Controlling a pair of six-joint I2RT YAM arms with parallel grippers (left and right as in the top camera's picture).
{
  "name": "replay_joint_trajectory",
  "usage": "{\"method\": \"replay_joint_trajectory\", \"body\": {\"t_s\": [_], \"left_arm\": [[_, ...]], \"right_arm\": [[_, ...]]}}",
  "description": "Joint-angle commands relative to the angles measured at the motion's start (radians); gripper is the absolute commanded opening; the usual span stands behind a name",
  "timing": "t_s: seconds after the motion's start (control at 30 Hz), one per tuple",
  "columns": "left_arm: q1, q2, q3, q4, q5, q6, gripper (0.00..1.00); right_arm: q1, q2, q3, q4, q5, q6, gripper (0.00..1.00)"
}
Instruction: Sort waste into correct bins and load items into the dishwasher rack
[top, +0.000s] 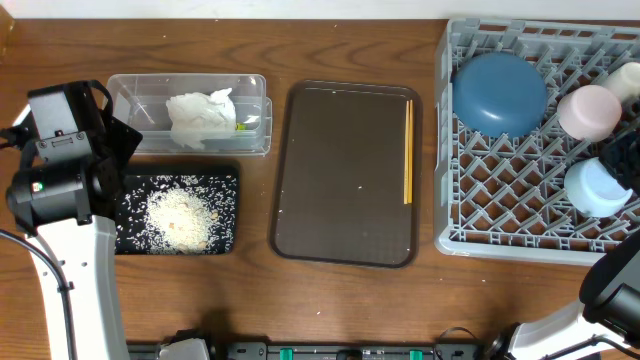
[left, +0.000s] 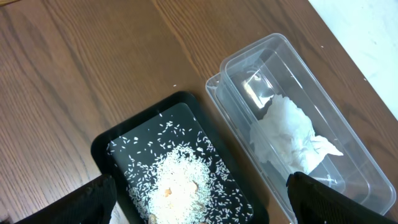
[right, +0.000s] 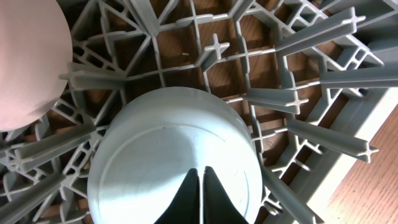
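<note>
Looks like only the chopsticks (top: 408, 150) aren't loaded yet. They're lying together along the right edge of the brown tray (top: 340, 200), near the rack (top: 500, 215). They're light, thin, stiff and probably rolly, so I'd pinch both mid-length. Right hand (right: 199, 180) is clenched on nothing above the light-blue bowl (right: 168, 149); left hand (left: 200, 190) is spread wide, empty.

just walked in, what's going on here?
Rice sits in the black tray, the napkin in the clear tub. The dark-blue bowl, pinkish bowl and light-blue bowl lie upturned in the rack; the right gripper hangs shut over the light-blue one. The left gripper hangs open above that tray and tub. The chopsticks lie on the brown tray, not yet loaded.
</note>
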Motion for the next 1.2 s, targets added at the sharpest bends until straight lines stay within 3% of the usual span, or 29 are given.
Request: {"method": "replay_joint_trajectory", "body": {"t_s": [0.0,0.17,0.23,0.3,0.33,0.37,0.4,0.5,0.53,0.67,0.83,0.97,1.17], "left_arm": [[0.006,0.004,-0.003,-0.003,-0.020,-0.013,0.90],[0.005,0.004,-0.003,-0.002,-0.020,-0.013,0.90],[0.005,0.004,-0.003,-0.003,-0.020,-0.013,0.90],[0.006,0.004,-0.003,-0.002,-0.020,-0.013,0.90],[0.006,0.004,-0.003,-0.002,-0.020,-0.013,0.90],[0.005,0.004,-0.003,-0.002,-0.020,-0.013,0.90],[0.005,0.004,-0.003,-0.002,-0.020,-0.013,0.90],[0.006,0.004,-0.003,-0.003,-0.020,-0.013,0.90],[0.005,0.004,-0.003,-0.002,-0.020,-0.013,0.90],[0.006,0.004,-0.003,-0.003,-0.020,-0.013,0.90],[0.006,0.004,-0.003,-0.002,-0.020,-0.013,0.90],[0.006,0.004,-0.003,-0.002,-0.020,-0.013,0.90],[0.006,0.004,-0.003,-0.002,-0.020,-0.013,0.90]], "right_arm": [[-0.010,-0.001,-0.008,-0.008,-0.020,-0.006,0.01],[0.000,-0.102,0.004,-0.016,-0.231,-0.099,0.02],[0.016,-0.162,0.004,0.011,-0.340,-0.200,0.08],[0.044,-0.235,0.004,0.049,-0.476,-0.308,0.26],[0.060,-0.275,0.004,0.075,-0.573,-0.359,0.60],[0.073,-0.307,0.004,0.100,-0.664,-0.390,0.87],[0.090,-0.346,0.004,0.136,-0.787,-0.400,0.99],[0.132,-0.422,0.004,0.281,-1.032,-0.396,0.99],[0.151,-0.436,0.004,0.333,-1.049,-0.361,0.95],[0.272,-0.447,0.004,0.444,-0.969,-0.172,0.77],[0.482,-0.378,0.013,0.419,-0.808,-0.233,0.81],[0.654,-0.241,0.151,0.219,-0.570,-0.283,0.80],[0.818,0.111,0.597,-0.302,-0.297,-0.330,0.86]]}}
